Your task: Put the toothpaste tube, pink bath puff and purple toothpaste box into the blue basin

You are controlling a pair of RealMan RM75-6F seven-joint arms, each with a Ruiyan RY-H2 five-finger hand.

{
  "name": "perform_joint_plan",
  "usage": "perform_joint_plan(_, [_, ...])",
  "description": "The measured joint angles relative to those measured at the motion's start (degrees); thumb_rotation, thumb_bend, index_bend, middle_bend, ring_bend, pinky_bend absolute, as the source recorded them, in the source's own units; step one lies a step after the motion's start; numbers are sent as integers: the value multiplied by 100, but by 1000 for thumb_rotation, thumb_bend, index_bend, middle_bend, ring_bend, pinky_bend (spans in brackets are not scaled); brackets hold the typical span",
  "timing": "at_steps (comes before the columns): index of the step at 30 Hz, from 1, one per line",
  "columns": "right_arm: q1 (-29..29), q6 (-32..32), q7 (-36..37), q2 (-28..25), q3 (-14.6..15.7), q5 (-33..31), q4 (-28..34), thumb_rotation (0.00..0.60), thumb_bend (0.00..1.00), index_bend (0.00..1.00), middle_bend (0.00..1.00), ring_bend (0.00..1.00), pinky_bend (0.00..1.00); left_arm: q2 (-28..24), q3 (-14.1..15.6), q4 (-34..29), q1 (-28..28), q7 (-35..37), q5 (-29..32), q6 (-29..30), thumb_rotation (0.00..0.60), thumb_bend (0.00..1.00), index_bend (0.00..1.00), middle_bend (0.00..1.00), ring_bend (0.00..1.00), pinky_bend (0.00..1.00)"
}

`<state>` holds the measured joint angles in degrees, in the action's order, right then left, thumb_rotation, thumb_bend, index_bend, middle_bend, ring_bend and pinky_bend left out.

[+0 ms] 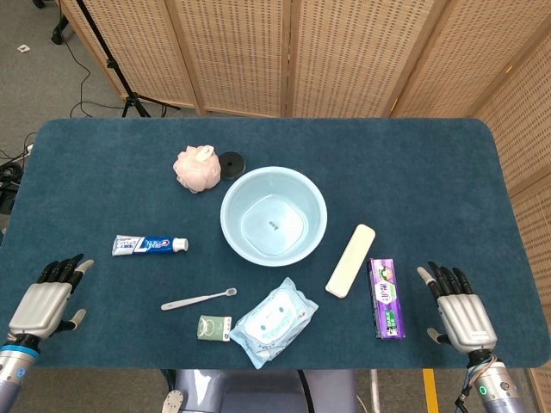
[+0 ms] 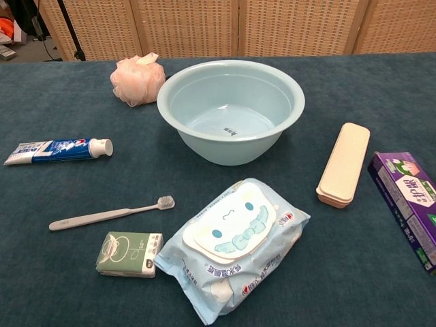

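Hovering over the near left corner of the counter (image 1: 86,163), the left robot hand (image 1: 43,301) is palm down with its fingers spread, holding nothing. To its right, the toothpaste tube (image 1: 149,245) lies flat with its cap pointing right toward the blue basin (image 1: 274,215). Nearer the front edge, a white toothbrush (image 1: 198,298) lies beside a small green packet (image 1: 213,328). Farther back, the pink bath puff (image 1: 197,169) sits just beside a black disc (image 1: 232,161), close to the basin's far left rim. The basin stands upright at the middle of the counter with nothing inside. Near its front edge lies a pack of wet wipes (image 1: 274,322), tilted. Right of the basin, a cream case (image 1: 350,260) lies at a slant, and just beside it the purple toothpaste box (image 1: 386,298) lies flat. At the near right corner, the right robot hand (image 1: 458,310) hovers with fingers spread and nothing in it, near the box but not touching it.
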<state>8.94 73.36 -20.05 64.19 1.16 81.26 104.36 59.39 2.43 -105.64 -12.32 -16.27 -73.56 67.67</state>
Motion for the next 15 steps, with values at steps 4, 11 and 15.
perform_joint_plan(4, [0,11,30,-13,-5,5,11,600,156,21,0,0,0,-19,11,-58,-16,-18,46,-44,600,334,0,0,0,0])
perform_joint_plan(11, [21,-47,11,-6,20,0,25,600,156,21,0,0,0,-60,-52,-120,-138,-90,250,-206,600,335,0,0,0,0])
perform_joint_plan(15, [22,-43,-9,4,38,32,48,600,156,21,0,0,0,-101,-214,-86,-391,-204,492,-449,600,334,0,0,0,0])
